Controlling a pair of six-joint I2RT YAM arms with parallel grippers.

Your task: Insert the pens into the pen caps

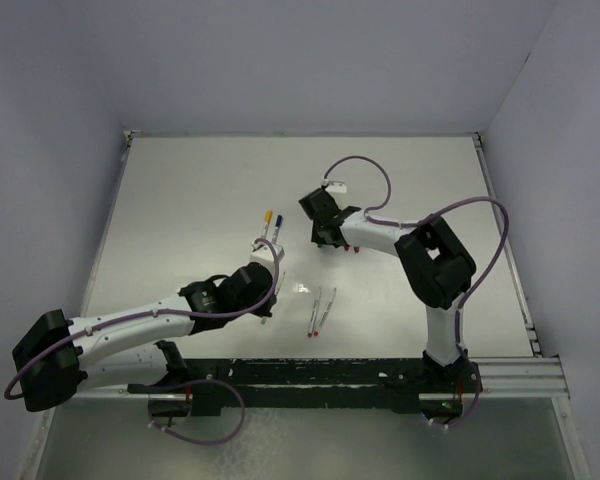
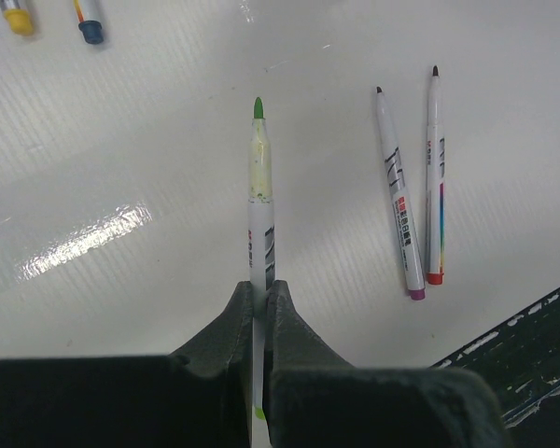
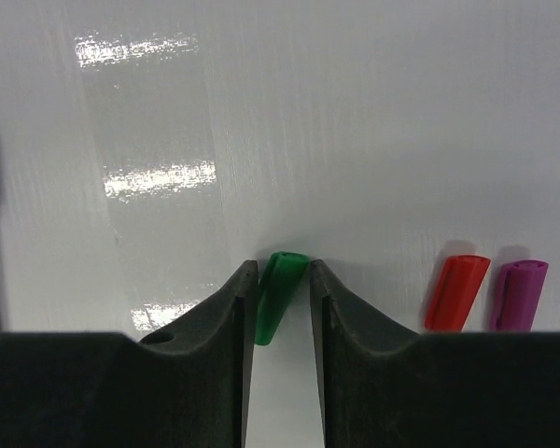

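Green pen and green cap between jaws

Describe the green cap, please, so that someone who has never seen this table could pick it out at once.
On the white table, find the right gripper, lowered to the surface. The green cap sits tilted between its fingers. It is the only green one; the red cap and purple cap lie loose just beside the gripper.
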